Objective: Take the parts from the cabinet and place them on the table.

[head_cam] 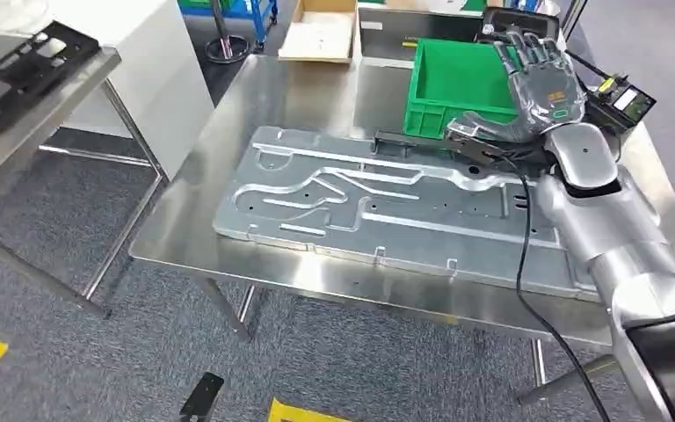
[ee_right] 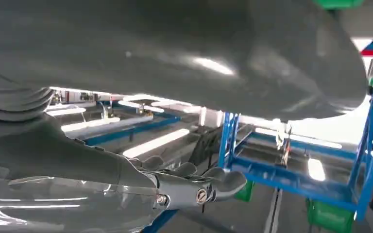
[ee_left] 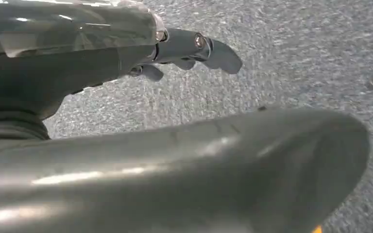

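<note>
Head view: my right robot hand [head_cam: 540,75] is raised palm-forward over the far right of the shiny steel surface [head_cam: 316,97], fingers spread apart and holding nothing. It stands in front of the green plastic bin [head_cam: 453,83], which sits at the back of the surface.

Task's thing: the large stamped grey metal panel [head_cam: 387,202] lies flat on the surface. Its long axis runs left to right across my view, tilting slightly nearer toward the right end. The panel lies below and to the left of the right robot hand; its far right edge passes close under my right wrist, so the hand is above that end rather than beside it. I cannot tell whether the forearm touches the panel.

A black cable [head_cam: 520,255] from the wrist drapes over the panel's right end.

Left wrist view: my left robot hand [ee_left: 184,51] hangs over grey carpet, fingers loosely apart, nothing in it. The right one is plainly nearer the panel.

Judgement: the panel looks already placed; the next move is likely to lift the right arm clear without snagging the cable.
</note>
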